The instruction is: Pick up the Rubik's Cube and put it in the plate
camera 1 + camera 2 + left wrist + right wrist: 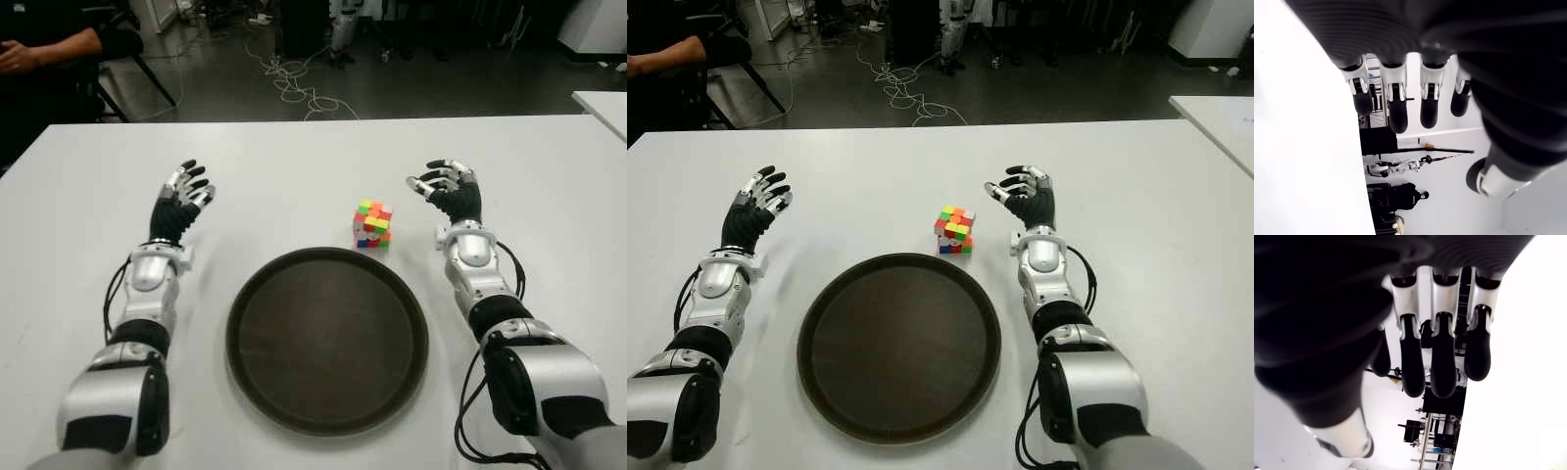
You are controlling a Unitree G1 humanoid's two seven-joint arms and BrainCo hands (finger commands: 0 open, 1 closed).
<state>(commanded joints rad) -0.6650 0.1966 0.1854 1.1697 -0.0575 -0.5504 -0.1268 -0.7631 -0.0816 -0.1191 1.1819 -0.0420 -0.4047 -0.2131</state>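
Observation:
A Rubik's Cube (372, 223) with mixed green, orange, yellow and red tiles stands on the white table (294, 166), just beyond the far right rim of a round dark brown plate (327, 337). The plate holds nothing. My right hand (444, 189) hovers to the right of the cube, a short gap away, fingers spread and relaxed (1442, 357), holding nothing. My left hand (186, 191) shows at the left of the plate, well away from the cube, fingers open (1396, 105) and holding nothing.
A second white table's corner (602, 103) sits at the far right. Beyond the table's back edge lie cables (294, 83) on the dark floor, and a seated person's arm (49, 49) shows at the far left.

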